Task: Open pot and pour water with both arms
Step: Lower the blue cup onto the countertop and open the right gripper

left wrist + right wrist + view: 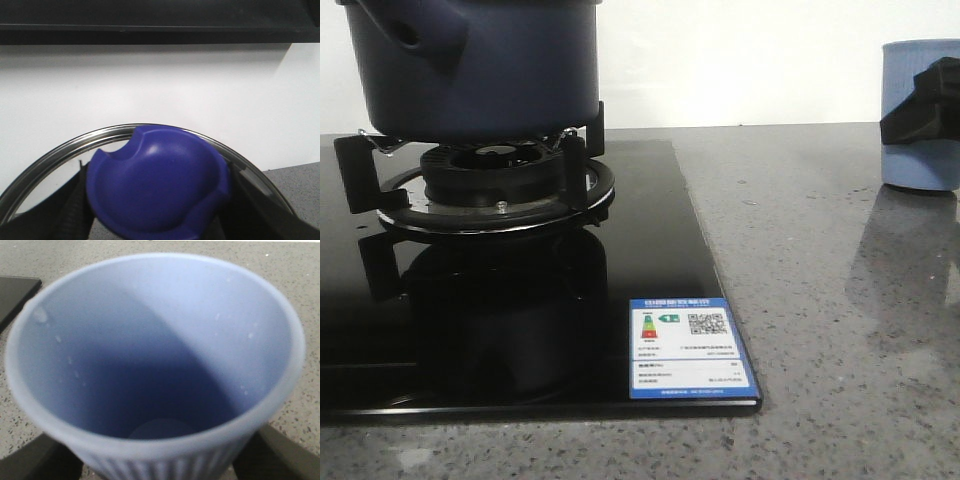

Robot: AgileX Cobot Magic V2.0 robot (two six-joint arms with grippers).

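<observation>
The left gripper (155, 220) is squeezing a round blue knob (157, 185), with one dark finger (70, 210) on each side of it. Only the left wrist view is showing this. Around the knob a shiny metal rim (60, 152) is curving, and this is the edge of a lid (45, 185). A white wall (160, 85) is sitting behind it. The front view is not showing the knob, the lid or this gripper at all.

The right gripper (160, 460) is holding a light blue cup (155, 355). Its jaws are pressing on the two sides of the cup, a little below the rim. The right wrist view is looking straight down into the cup, and the inside is looking empty. The front view is showing the same cup (920, 115) from the side, standing on the grey counter (820, 250) far over on the right, with one black finger (920, 105) hugging it.

The pot (470, 65) is showing only in the front view. It is big and dark blue, and it is sitting on the burner stand (495, 180) of the black glass stove (650, 230). Its stubby handle (425, 40) is pointing toward the camera. The top of the pot is cut off, so I cannot tell if the lid is on it. A blue and white sticker (692, 350) is lying on the near corner of the stove. The pot and the cup are well apart.
</observation>
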